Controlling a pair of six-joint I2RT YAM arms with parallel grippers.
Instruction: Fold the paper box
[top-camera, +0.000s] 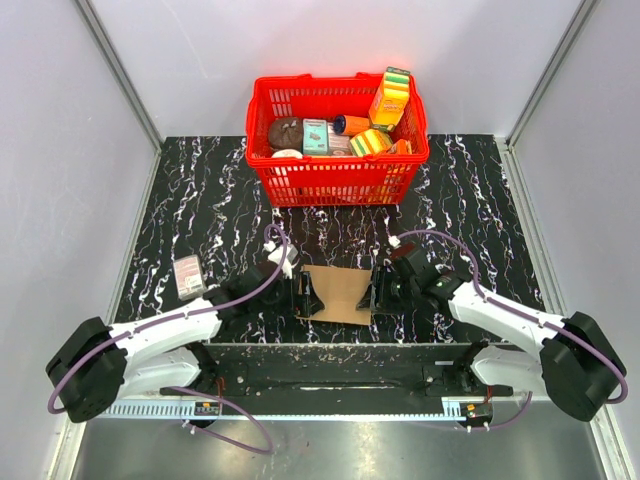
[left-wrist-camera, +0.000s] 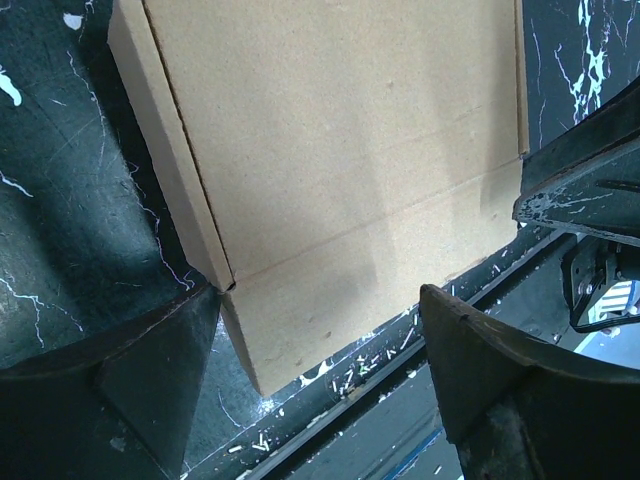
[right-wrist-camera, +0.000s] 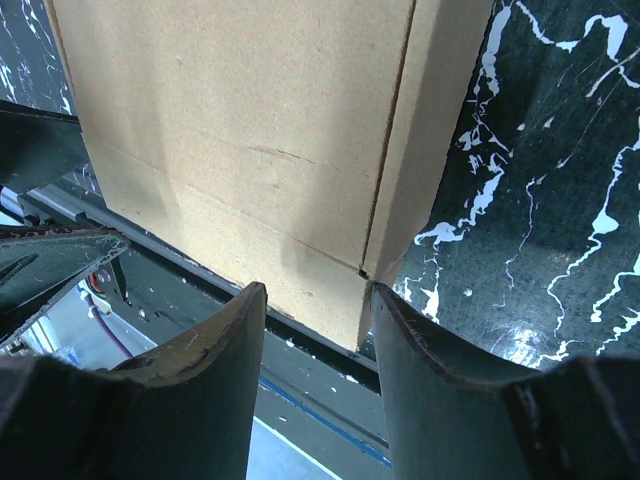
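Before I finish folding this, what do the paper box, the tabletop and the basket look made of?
The paper box looks like plain brown cardboard, matte and fibrous, with scored crease lines. The table seems a glossy black stone-look slab with white veining, possibly laminate. The basket looks like red moulded plastic, with lattice walls.

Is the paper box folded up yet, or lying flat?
Mostly folded: the paper box sits on the table in a carton shape, but its front flap is not fully closed.
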